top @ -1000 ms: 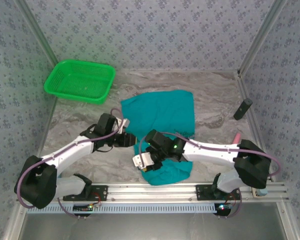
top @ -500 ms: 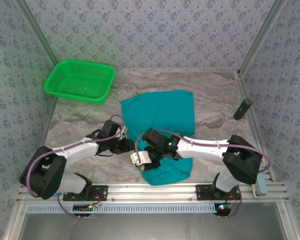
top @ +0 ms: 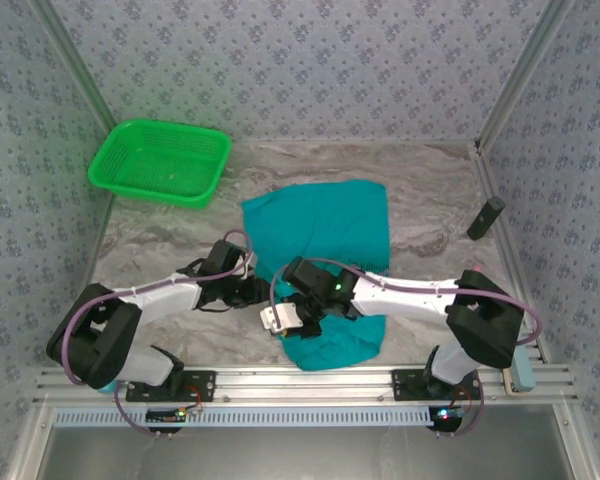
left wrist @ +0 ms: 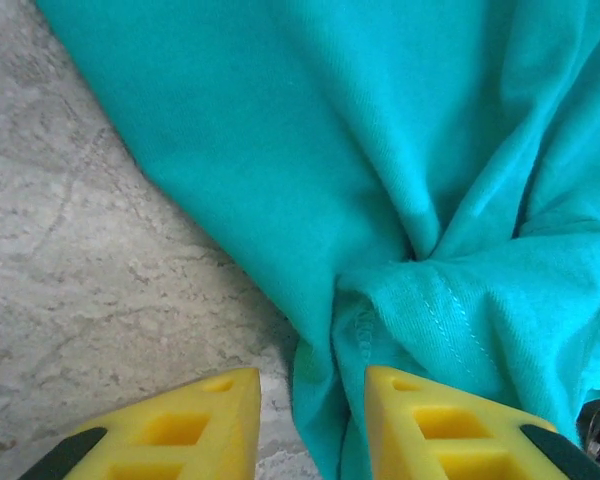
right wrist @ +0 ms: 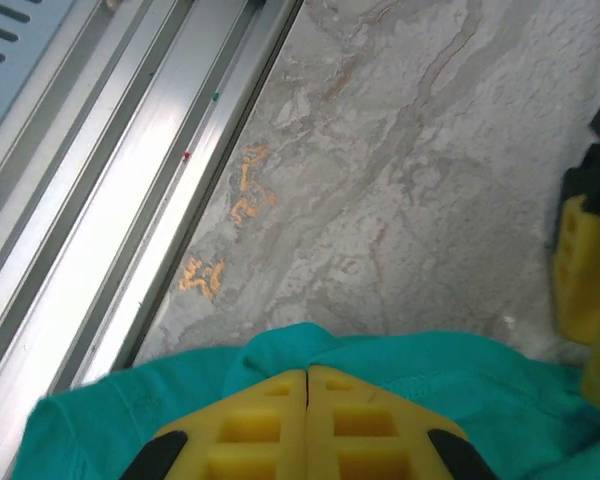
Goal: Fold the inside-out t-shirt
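Your right gripper (right wrist: pixel 307 385) has its yellow fingers pressed flat together with no gap, and a peak of teal cloth is gathered right at the tips, so it has the inside-out t-shirt (right wrist: pixel 450 375) pinched at its near edge. Your left gripper (left wrist: pixel 310 375) stands partly open and holds nothing. A bunched fold of the shirt's hem runs into the gap between its two fingers, and bare table (left wrist: pixel 70 280) lies under the left one.

From above, the shirt (top: pixel 325 225) lies on the middle of the marbled table, its far part spread fairly flat and its near part rumpled close to the aluminium rail (right wrist: pixel 130 200). Both wrists crowd that near-left edge of the cloth. In the right wrist view, a finger (right wrist: pixel 588 290) of the left gripper sits just beside the pinched spot. The green basket (top: pixel 160 160) stands well apart in the far left corner, and a small black object (top: pixel 486 217) leans at the right side frame, off the cloth.
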{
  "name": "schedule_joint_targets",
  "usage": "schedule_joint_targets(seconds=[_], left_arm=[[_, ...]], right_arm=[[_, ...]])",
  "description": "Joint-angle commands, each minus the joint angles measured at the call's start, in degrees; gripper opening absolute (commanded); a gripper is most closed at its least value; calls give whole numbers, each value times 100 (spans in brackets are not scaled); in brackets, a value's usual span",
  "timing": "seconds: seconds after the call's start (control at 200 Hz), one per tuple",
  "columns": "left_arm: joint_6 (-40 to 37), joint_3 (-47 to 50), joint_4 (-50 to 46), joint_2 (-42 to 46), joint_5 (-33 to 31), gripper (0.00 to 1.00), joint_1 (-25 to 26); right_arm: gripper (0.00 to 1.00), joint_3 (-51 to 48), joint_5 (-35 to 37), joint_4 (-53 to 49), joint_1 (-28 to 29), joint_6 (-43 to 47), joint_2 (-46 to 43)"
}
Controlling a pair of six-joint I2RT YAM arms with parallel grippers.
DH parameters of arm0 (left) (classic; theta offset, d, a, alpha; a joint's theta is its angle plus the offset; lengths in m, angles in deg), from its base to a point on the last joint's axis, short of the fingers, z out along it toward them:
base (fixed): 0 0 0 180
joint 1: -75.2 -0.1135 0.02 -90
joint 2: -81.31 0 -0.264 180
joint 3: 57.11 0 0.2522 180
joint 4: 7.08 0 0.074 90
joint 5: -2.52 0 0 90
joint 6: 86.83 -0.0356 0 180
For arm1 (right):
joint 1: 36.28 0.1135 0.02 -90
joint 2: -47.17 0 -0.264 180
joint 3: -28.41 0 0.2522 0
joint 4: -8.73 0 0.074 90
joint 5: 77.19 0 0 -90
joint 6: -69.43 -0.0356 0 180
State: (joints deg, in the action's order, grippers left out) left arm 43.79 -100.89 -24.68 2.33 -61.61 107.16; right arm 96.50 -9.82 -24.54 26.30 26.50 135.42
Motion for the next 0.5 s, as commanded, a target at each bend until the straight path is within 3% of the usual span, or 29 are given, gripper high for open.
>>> schedule_joint_targets(seconds=[0.0, 0.085, 0.295, 0.36, 0.495], left_arm=[[16, -317, 98, -16, -24, 33, 40], [15, -448, 137, -74, -13, 33, 31], [-164, -660, 196, -505, -111, 32, 21], [-182, -662, 255, -670, -99, 31, 17], [-186, -619, 412, -835, -6, 31, -96]], right_arm=[[0, 656, 635, -851, 259, 1034, -338], [0, 948, 1474, -1096, 634, 1635, -305], [3, 1351, 2321, -1377, 1411, 2431, 312], [16, 1608, 2154, -1330, 1508, 2342, 501], [28, 1528, 1002, -941, 1373, 1645, 369]])
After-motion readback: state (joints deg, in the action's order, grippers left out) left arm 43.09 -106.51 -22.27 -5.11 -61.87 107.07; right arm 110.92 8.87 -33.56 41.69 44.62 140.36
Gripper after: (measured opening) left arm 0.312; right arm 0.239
